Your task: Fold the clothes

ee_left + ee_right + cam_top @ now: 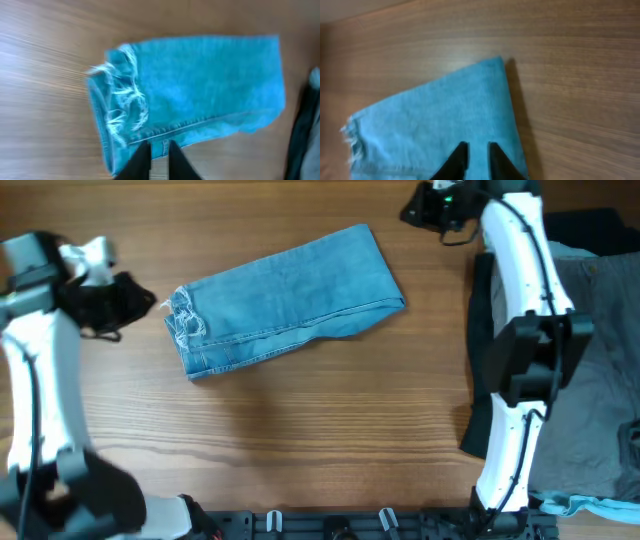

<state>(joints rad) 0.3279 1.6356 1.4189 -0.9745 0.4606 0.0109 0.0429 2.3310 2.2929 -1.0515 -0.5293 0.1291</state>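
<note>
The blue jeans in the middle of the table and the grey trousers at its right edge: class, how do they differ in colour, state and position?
The blue jeans are light-blue denim; the grey trousers are grey-khaki. The jeans are folded into a compact rectangle with frayed hems at one end; the trousers lie spread out, unfolded. The jeans lie alone on bare wood; the trousers sit on a pile with a black garment, partly behind the right arm. Both lie flat, and neither is gripped.

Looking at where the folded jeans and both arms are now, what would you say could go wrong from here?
1. The folded jeans lie skewed with layers uneven near the frayed hems; another fold may come out crooked.
2. The left gripper is near the hems; it might pinch only one layer.
3. The pile of clothes under the right arm could snag.
</note>
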